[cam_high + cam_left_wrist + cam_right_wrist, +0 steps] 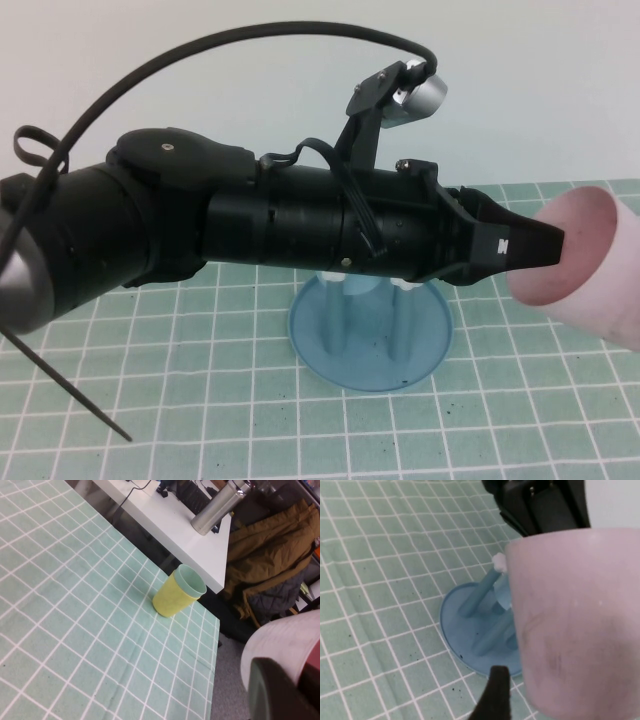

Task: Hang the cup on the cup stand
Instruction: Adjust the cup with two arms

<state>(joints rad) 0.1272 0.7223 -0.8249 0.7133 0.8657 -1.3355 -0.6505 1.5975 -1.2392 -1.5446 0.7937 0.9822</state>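
One left pincer finger sits inside the cup (grasping its wall); right pincer open, not gripping.

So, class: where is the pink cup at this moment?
In the high view the cup is up off the table at the right edge, beyond the cup stand, with a finger of the left gripper inside its mouth.

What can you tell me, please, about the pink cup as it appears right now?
The pink cup is a pale, tapered, handleless tumbler that looks like plastic, with a darker pink inside. It is lifted off the table and lies roughly sideways, mouth toward the left arm. One finger of the left pincer reaches into its mouth. It hangs near the blue cup stand, not yet on a peg. The right pincer is close beside it; whether it touches is unclear.
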